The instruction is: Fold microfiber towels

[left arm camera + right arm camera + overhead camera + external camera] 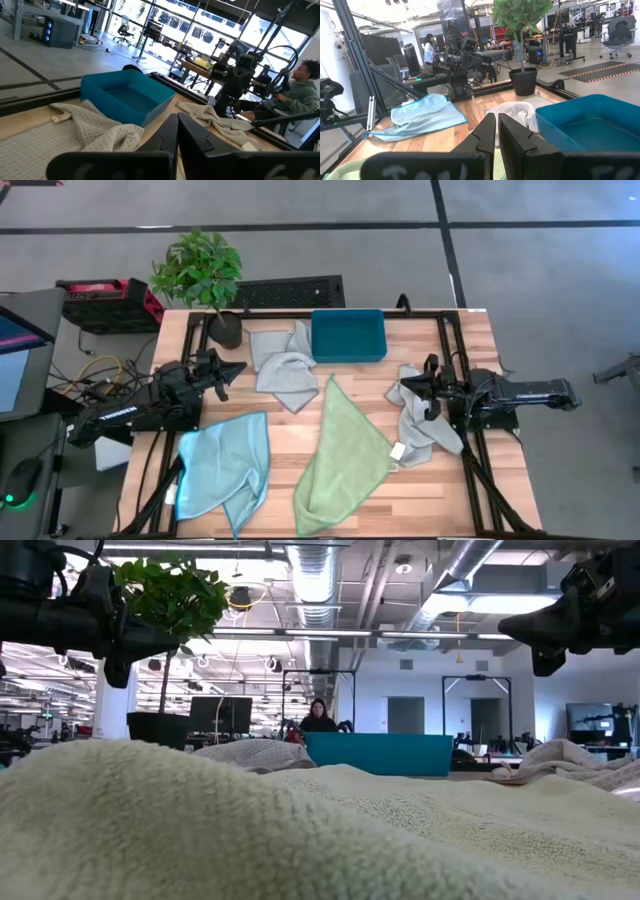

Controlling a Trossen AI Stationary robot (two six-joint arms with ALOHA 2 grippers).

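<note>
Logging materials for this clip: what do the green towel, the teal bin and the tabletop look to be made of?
Green towel: soft cloth, likely microfiber; it drapes in folds, and its surface looks nubby and fleecy close up in the low view.
Teal bin: probably rigid plastic; straight walls, smooth even colour, slight sheen.
Tabletop: wood or wood-look, plank strips with visible grain, smooth finish.

Even overhead light leaves soft shadows on the tabletop [290,430], bright windows [210,25] glare, and the nearest green towel [300,840] blurs.
</note>
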